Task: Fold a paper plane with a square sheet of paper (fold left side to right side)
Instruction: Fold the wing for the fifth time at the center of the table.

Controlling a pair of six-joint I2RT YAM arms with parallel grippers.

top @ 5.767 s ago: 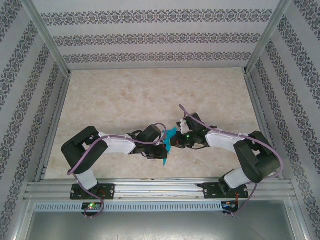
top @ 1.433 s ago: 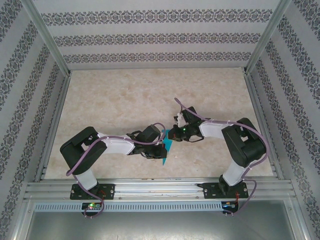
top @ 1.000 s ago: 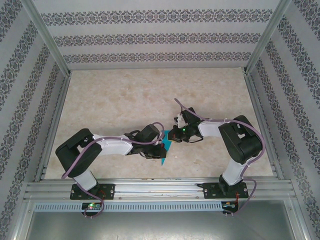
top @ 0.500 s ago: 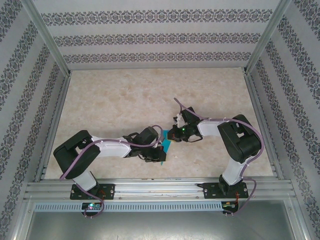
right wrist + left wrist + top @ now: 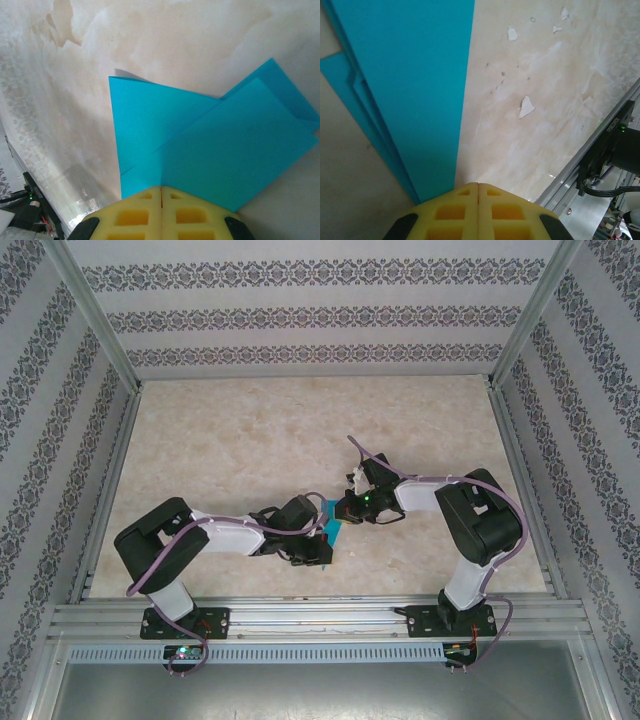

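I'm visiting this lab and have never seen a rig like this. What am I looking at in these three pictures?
Two robot arms, the left arm and right arm, are bolted at the near edge of a marble-patterned table. The wide picture comes from a fixed camera above. The close-ups come from wrist cameras; the yellow blocks are gripper fingers. Between the arms lies a teal sheet of paper, folded into layers. The left gripper and right gripper are shut, tips at the paper, seemingly pinching it.

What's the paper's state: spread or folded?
Folded. The teal paper shows stacked layers with stepped edges in both wrist views, not one flat square.
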